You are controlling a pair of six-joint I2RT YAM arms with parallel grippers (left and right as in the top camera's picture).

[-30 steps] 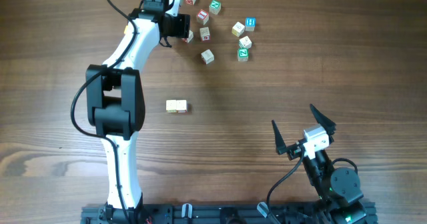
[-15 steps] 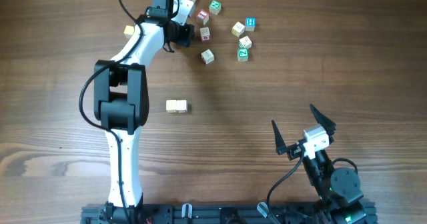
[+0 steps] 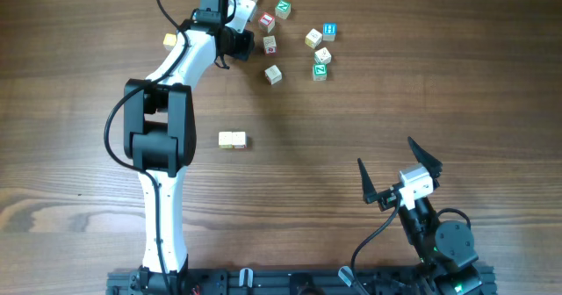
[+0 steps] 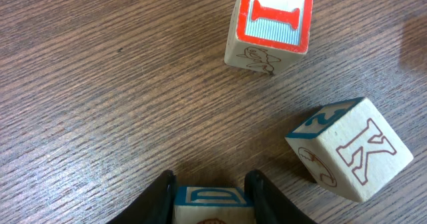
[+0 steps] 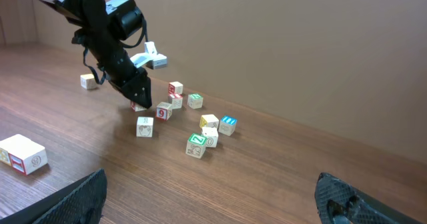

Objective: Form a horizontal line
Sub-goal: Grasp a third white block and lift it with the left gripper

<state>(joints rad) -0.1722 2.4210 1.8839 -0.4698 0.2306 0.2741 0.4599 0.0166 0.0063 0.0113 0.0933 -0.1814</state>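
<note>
Here the left gripper point(image 4: 209, 179) sits in the upper middle of the overhead frame, at the left edge of a loose scatter of small wooden letter cubes point(image 3: 294, 40). Its wrist view shows its two dark fingers point(image 4: 164, 191) narrowed onto a cream wooden cube with a blue-bordered top face point(image 4: 213, 201) at the bottom edge of that frame. One finger lies against each side of it, so the cube is clamped between them while it rests on the brown wood-grain table point(image 4: 100, 84). Higher in that view, clear of the fingers, stands a cream cube with a red-framed letter I point(image 4: 270, 27), and at the lower right a cream cube with an outlined letter K point(image 4: 350, 151) lies turned at an angle; neither touches the clamped cube. The horizontal line point(image 3: 232, 140), a short row of two cream-white wooden cubes touching edge to edge, lies near the centre of the overhead frame, well apart from the scatter and from both grippers. The right gripper point(image 3: 385, 151) hovers at the lower right of the overhead frame, its jaws spread wide, holding and touching nothing.
</note>
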